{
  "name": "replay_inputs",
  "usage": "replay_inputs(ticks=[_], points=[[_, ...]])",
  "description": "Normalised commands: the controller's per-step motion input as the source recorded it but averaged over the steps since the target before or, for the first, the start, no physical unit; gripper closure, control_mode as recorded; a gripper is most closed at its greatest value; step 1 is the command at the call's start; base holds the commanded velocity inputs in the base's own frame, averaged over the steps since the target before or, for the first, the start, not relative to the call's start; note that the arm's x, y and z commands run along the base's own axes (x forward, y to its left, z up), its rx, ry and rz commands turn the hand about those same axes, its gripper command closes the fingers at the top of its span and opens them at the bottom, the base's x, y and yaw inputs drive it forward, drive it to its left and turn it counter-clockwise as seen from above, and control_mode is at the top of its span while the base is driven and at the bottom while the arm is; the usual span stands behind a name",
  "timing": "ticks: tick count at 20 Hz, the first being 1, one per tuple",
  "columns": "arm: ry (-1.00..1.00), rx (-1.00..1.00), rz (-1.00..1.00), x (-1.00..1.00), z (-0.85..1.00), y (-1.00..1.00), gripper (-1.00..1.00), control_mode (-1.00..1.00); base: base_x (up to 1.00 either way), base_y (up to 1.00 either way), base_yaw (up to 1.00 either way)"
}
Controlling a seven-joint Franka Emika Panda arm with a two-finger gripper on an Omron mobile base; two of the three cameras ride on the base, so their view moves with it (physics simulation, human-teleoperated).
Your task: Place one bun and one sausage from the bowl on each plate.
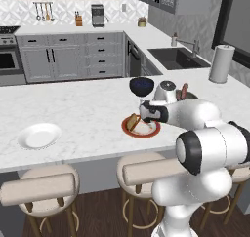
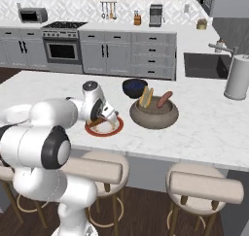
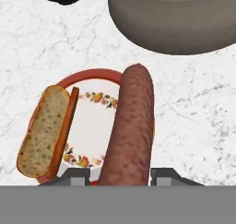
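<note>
A: Sausage [image 3: 127, 128] clamped between the gripper [image 3: 127, 173] tips, hanging lengthwise over the red plate [image 3: 94, 74], apparently just above it

B: Bun [image 3: 44, 131] already there?

A: Yes, on the plate's left side in the hand view, one end over the rim. Cream centre beside it bare

B: Best way to finish the step?

A: Probably lower straight down until the sausage nearly meets the cream centre, then part the tips. Better to keep it parallel to the bun and just beside it, not on top. Round, likely to roll, so a low release matters

B: Risks at the edges?

A: Far end of the sausage reaching past the rim toward the bowl [image 2: 153, 114]; a small pull back toward the plate's middle would seat it fully. Bowl wall near that end, so no forward drift

B: Room around?

A: Dark bowl [image 2: 134, 87] behind the plate, grey bowl just to its right in the right base view, with another bun [image 2: 145, 97] and sausage [image 2: 164, 98] sticking up from it. Open marble on the plate's near side and left. Counter edge [image 1: 97, 158] near the plate toward the stools

B: And the other plate?

A: White plate [image 1: 39, 135] well apart to the left on the counter, holding nothing so far. Long clear stretch of marble between the two
</note>
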Motion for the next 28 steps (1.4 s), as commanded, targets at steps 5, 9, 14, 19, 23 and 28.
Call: replay_inputs(ticks=[5,9,14,19,23,28], points=[[0.02,0.00,0.00,0.22,-0.74,0.00,1.00,-1.00,0.00,0.00,0.00],[-0.02,0.00,0.04,0.20,-0.56,0.00,1.00,-1.00,0.00,0.00,0.00],[-0.06,0.00,0.10,0.39,-0.29,0.00,1.00,-1.00,0.00,0.00,0.00],[-0.02,0.00,0.06,0.24,-0.02,0.00,-1.00,-1.00,0.00,0.00,0.00],[0.00,0.00,0.02,-0.08,0.48,0.00,-1.00,-1.00,0.00,0.00,0.00],[0.00,0.00,0.00,-0.35,1.00,0.00,-1.00,-1.00,0.00,0.00,0.00]])
